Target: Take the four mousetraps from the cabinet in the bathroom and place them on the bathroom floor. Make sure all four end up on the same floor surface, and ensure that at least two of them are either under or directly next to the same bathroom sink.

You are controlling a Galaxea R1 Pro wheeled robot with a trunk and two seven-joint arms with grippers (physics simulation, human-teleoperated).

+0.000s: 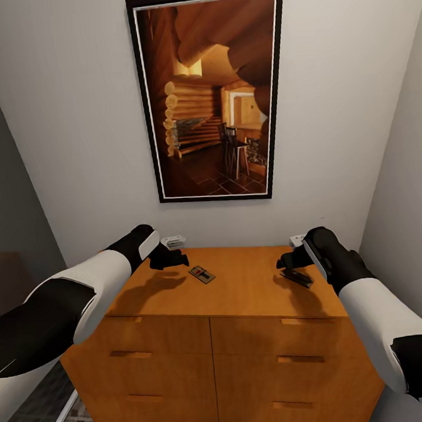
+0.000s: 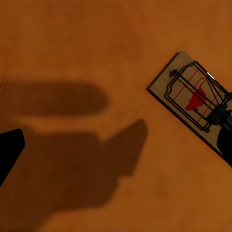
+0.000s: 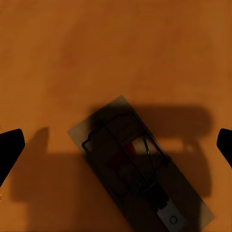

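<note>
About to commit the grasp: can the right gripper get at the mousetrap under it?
Probably yes. The right gripper hovers open above that mousetrap, which lies flat between its fingertips on the cabinet top, nothing covering it.

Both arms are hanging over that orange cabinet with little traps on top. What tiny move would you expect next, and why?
Probably the right gripper drops straight down and closes on the mousetrap lying flat on the cabinet top. The right wrist view shows that trap between its open fingertips, in the gripper's shadow. The left gripper sits off to one side of the other trap.
</note>
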